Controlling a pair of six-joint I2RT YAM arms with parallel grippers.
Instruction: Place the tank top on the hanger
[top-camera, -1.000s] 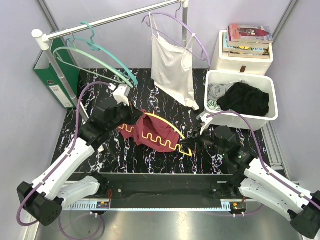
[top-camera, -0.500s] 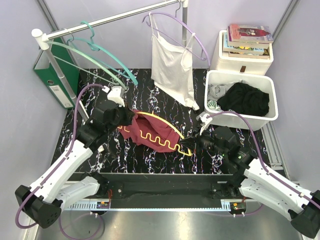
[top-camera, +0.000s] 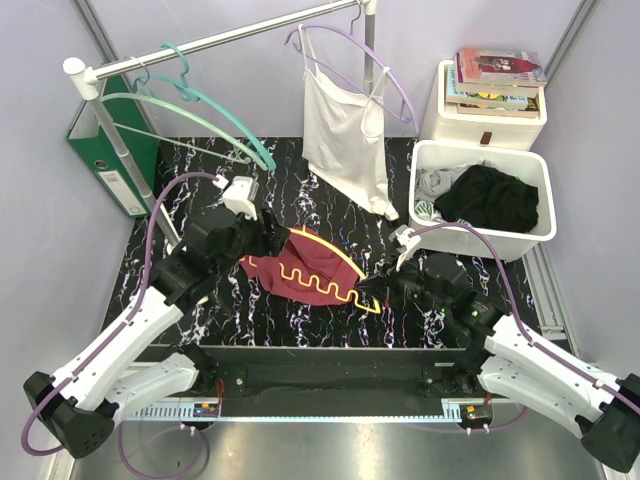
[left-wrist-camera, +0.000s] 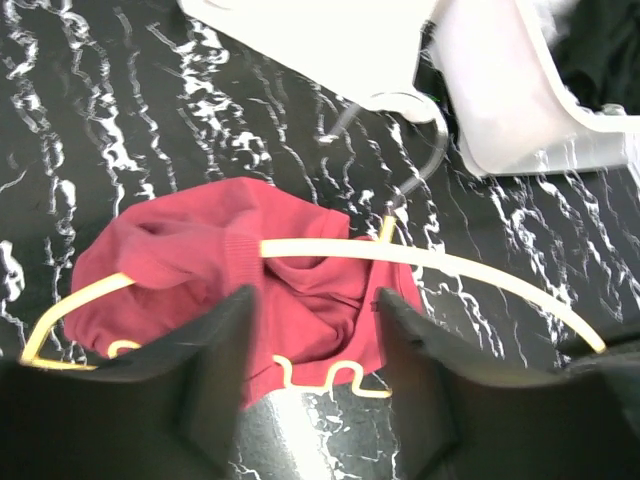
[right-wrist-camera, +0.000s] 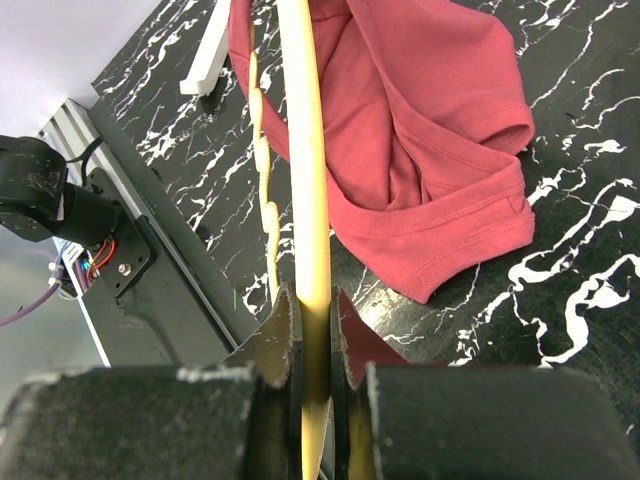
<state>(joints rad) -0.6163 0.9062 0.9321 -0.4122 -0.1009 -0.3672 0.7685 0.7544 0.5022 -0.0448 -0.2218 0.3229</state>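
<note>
The right gripper (right-wrist-camera: 314, 300) pinches one end of the hanger (right-wrist-camera: 303, 150) tight between its fingers. The left gripper (left-wrist-camera: 315, 300) has its fingers wide apart with nothing in them. The top (left-wrist-camera: 180, 260) lies bunched just past those open fingers, draped over part of the hanger.

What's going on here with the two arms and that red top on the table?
Two robot arms are working a maroon tank top onto a yellow hanger lying on the black marbled table. The right gripper is clamped on one end of the hanger's arch. The left gripper hovers open over the bunched top. Fabric wraps part of the arch's other half; the half toward the right gripper is bare.
</note>
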